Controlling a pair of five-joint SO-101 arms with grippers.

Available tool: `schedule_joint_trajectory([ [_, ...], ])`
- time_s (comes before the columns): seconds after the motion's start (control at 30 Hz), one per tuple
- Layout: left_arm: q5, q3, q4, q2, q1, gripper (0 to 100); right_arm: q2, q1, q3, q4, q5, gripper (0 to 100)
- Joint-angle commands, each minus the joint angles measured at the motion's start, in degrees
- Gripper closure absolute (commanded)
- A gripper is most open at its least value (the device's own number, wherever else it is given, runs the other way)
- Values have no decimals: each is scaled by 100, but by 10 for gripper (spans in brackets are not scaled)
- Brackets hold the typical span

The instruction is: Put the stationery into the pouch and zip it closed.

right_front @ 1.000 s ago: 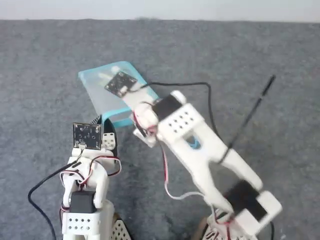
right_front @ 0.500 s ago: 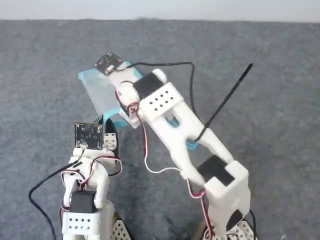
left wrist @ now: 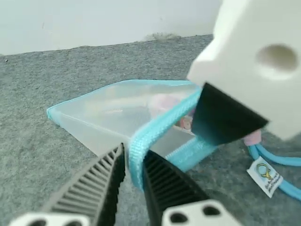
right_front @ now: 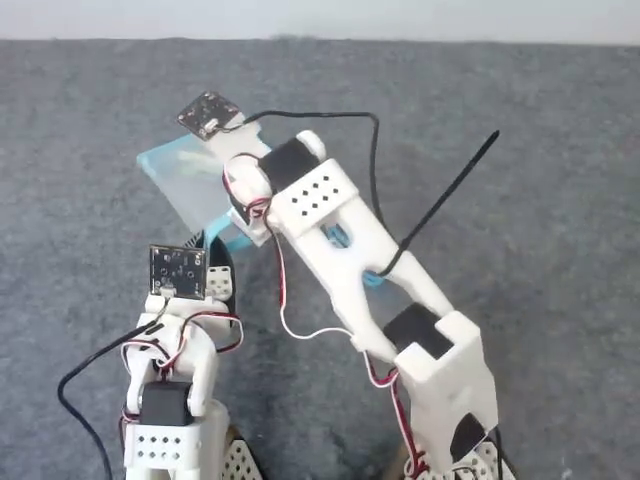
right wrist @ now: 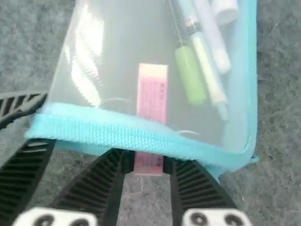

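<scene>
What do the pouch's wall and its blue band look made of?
Pouch wall: clear, glossy soft plastic, probably vinyl; the pens show through it and it carries glare streaks. Band: matte woven fabric tape, likely the zipper tape; a fine ribbed weave shows along it.

White perforated arms [right_front: 335, 215], black ribbed fingers [left wrist: 101, 186], black cables [right_front: 62, 388]

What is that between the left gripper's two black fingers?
The blue zipper edge of the pouch, pinched between the fingers of the left gripper; the left wrist view shows it.
</scene>
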Motion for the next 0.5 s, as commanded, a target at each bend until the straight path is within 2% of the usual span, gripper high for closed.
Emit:
schedule_joint_trajectory([
  [0.0,-132,-48,18,9,141,988,-119,-57,-396,-31,-26,824],
  [0.47,-132,-48,18,9,141,988,-1095,277,-580,1174,202,817],
])
